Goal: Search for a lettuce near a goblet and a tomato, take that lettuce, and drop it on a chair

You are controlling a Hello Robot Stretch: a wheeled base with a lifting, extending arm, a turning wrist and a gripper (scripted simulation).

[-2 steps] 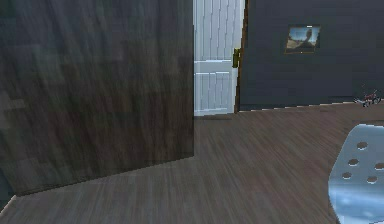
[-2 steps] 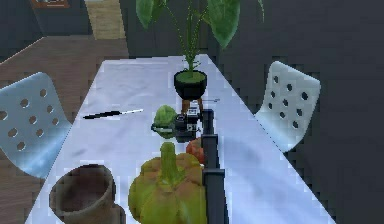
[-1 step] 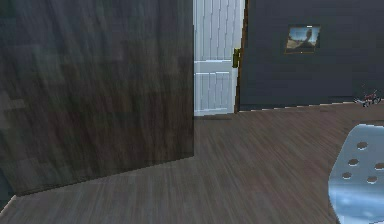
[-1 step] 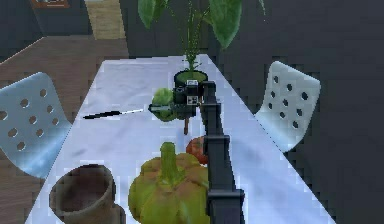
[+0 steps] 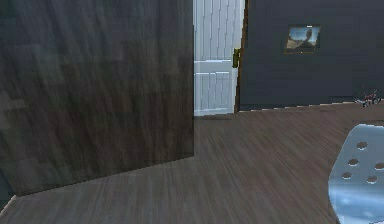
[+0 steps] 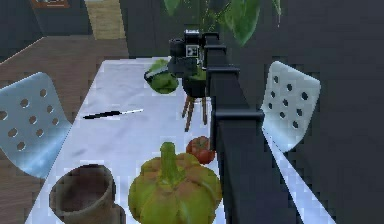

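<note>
A white bench (image 6: 120, 140) is standing in a dark-walled room, with a round green lettuce (image 6: 160, 78) at the gripper (image 6: 181, 62), whose hold I cannot tell.

Table (image 6: 120, 135) with pale top runs up the frame. Near end: brown bowl (image 6: 85, 195), and just beside it a green-yellow pumpkin (image 6: 175, 190). Tomato (image 6: 202, 149) sits behind the pumpkin, close to the arm (image 6: 235, 140), a dark bar crossing the table's right side. Knife (image 6: 112, 114) lies flat mid-table. Dark pot on wooden legs stands beyond the tomato. Gripper (image 6: 178, 68) is at the pot, with the lettuce (image 6: 162, 77) at its fingers; whether it holds anything cannot be told. White perforated chairs: one left (image 6: 30, 120), one right (image 6: 292, 100). Leafy plant (image 6: 228, 15) at far end
</note>
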